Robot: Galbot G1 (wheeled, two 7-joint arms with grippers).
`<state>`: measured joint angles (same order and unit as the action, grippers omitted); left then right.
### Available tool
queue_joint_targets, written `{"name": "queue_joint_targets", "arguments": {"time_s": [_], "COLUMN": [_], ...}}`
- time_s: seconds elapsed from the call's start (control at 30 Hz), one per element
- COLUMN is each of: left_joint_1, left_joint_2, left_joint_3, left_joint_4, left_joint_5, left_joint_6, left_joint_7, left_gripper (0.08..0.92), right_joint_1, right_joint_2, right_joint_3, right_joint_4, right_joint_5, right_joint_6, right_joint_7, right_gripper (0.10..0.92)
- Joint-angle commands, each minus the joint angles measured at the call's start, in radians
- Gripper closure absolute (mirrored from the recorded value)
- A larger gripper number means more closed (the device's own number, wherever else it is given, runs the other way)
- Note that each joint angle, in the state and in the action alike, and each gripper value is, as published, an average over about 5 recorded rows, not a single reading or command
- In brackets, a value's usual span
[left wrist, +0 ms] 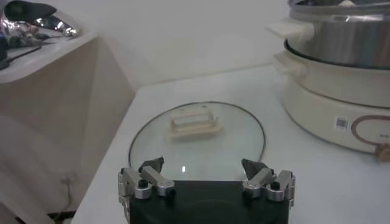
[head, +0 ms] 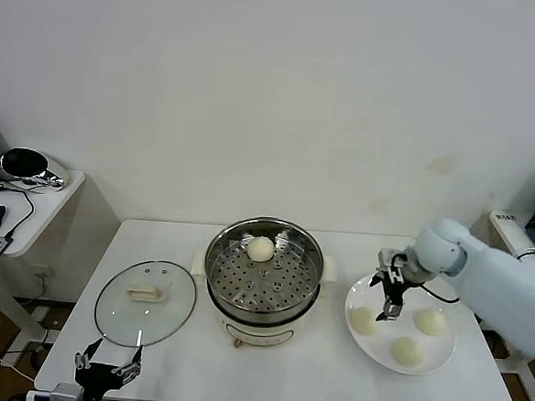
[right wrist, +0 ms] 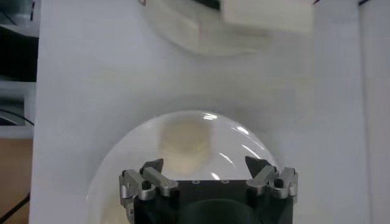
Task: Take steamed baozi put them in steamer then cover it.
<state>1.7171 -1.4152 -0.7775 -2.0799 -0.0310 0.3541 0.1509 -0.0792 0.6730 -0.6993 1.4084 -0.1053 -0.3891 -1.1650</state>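
One baozi [head: 260,248] lies on the perforated tray inside the steel steamer [head: 262,275] at the table's middle. Three more baozi [head: 364,320] [head: 430,321] [head: 409,351] rest on a white plate [head: 378,349] to its right. My right gripper [head: 392,301] hangs open just above the plate's left baozi [right wrist: 184,140], which shows between its spread fingers, untouched. The glass cover [head: 145,303] [left wrist: 198,141] with its cream handle lies flat on the table left of the steamer. My left gripper [head: 106,362] [left wrist: 204,165] stays open near the table's front left corner, just short of the cover.
A side table [head: 28,204] with a metal bowl, mouse and cables stands to the left. Bare tabletop [head: 274,375] runs along the front edge. The steamer's cream base [left wrist: 329,103] stands close by the cover.
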Motion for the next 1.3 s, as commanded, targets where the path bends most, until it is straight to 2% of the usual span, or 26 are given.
{"name": "queue_joint_targets", "arguments": {"time_s": [0.03,0.4,0.97,1.13,1.3], "left_joint_1": [-0.003,-0.001,0.007,0.009,0.012], "left_joint_2": [0.000,-0.004,-0.012,-0.015,-0.017], "left_joint_3": [0.000,0.004,0.011,0.015,0.018], "left_joint_4": [0.004,0.008,0.009,0.007,0.005], "left_joint_5": [0.002,0.007,0.014,0.017,0.021], "left_joint_6": [0.000,-0.001,-0.004,-0.004,-0.005], "left_joint_7": [0.000,0.000,-0.003,-0.004,-0.004], "left_gripper": [0.177,0.177,0.177,0.177,0.177], "right_joint_1": [-0.061,-0.114,-0.140,-0.140,-0.135], "right_joint_2": [0.027,0.049,0.050,0.049,0.042], "right_joint_3": [0.023,0.056,0.076,0.081,0.088], "right_joint_4": [-0.024,-0.056,-0.062,-0.061,-0.061], "right_joint_5": [-0.052,-0.073,-0.078,-0.067,-0.061], "right_joint_6": [0.015,0.033,0.032,0.030,0.028], "right_joint_7": [0.006,0.066,0.071,0.073,0.069], "right_gripper": [0.203,0.203,0.203,0.266,0.415]}}
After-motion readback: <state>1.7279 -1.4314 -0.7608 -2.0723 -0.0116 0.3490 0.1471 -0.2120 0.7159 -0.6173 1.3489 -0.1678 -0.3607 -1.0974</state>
